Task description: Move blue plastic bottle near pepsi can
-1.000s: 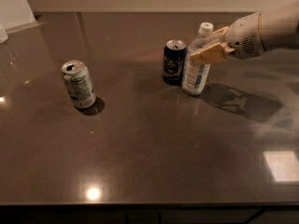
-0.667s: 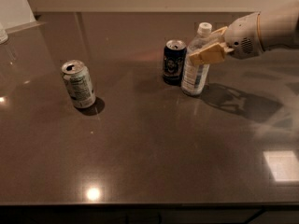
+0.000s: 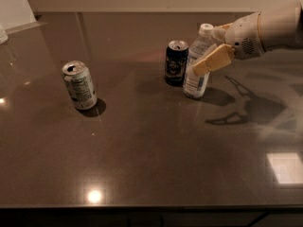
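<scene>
The blue plastic bottle (image 3: 195,85) stands on the dark table, clear and ribbed with a white cap, slightly tilted. It is right beside the pepsi can (image 3: 176,63), a short navy can with a silver top, almost touching its right side. My gripper (image 3: 204,51) reaches in from the right and is open around the bottle's upper half. One tan finger (image 3: 214,60) crosses in front of the bottle; the other is mostly hidden behind it.
A silver-grey can with greenish print (image 3: 79,85) stands upright at the left of the table (image 3: 151,155). The table's front edge runs along the bottom. A wall bounds the back, with a pale object at the far left corner (image 3: 14,6).
</scene>
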Action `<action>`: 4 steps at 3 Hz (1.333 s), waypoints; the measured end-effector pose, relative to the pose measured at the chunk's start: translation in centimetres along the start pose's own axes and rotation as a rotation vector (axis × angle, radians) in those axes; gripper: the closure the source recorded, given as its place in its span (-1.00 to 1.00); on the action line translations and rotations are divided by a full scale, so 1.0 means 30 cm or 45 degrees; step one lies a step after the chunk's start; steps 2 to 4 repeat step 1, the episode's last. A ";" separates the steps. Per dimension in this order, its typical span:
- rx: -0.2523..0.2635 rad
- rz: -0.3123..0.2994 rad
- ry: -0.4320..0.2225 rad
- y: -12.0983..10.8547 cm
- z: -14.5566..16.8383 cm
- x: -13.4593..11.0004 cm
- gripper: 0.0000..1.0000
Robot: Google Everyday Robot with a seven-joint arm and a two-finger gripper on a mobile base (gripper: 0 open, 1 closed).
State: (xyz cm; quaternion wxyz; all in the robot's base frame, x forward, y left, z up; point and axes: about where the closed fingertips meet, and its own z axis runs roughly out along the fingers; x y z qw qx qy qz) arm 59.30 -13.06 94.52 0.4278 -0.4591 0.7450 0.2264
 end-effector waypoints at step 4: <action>0.000 0.000 0.000 0.000 0.000 0.000 -1.00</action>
